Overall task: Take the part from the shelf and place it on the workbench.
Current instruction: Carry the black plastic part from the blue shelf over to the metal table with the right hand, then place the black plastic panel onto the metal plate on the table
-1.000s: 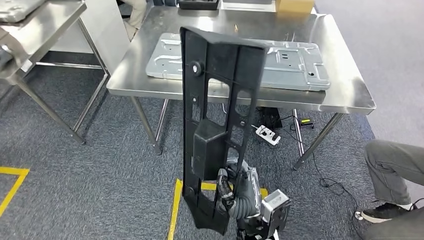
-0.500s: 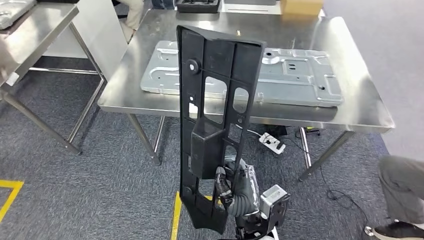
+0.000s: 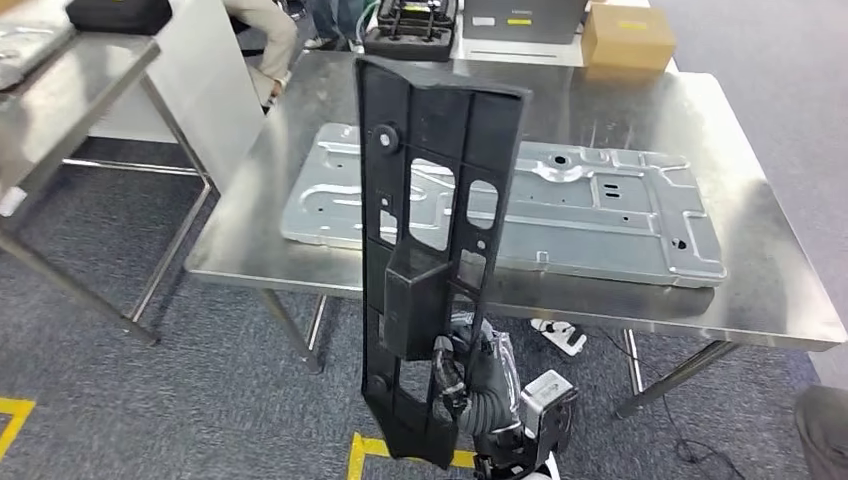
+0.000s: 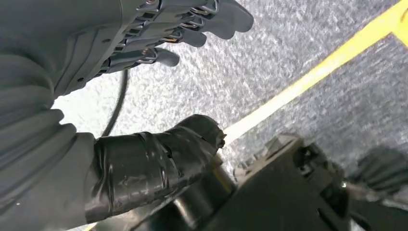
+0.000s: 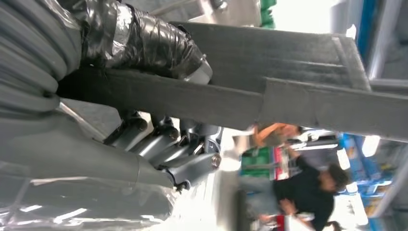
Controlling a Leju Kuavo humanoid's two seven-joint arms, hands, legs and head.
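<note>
Gripping black part (image 3: pixel 432 250) upright before desk (image 3: pixel 640 300): right hand (image 3: pixel 470 385); left hand (image 4: pixel 159 33) hung spread, held nothing

I see a matte black part (image 3: pixel 430 250), its cut-outs showing silver behind, held by my grey right hand (image 3: pixel 470 385) with black tape round the thumb. My left hand (image 4: pixel 144 53) is grey too, with darker fingers. The table (image 3: pixel 790 300) is brushed silver steel, and the stamped metal panel (image 3: pixel 600 210) on it is paler silver-grey. The carpet (image 3: pixel 150 400) is speckled blue-grey, crossed by yellow floor tape (image 3: pixel 365 445). A cardboard box (image 3: pixel 628 35) is tan
</note>
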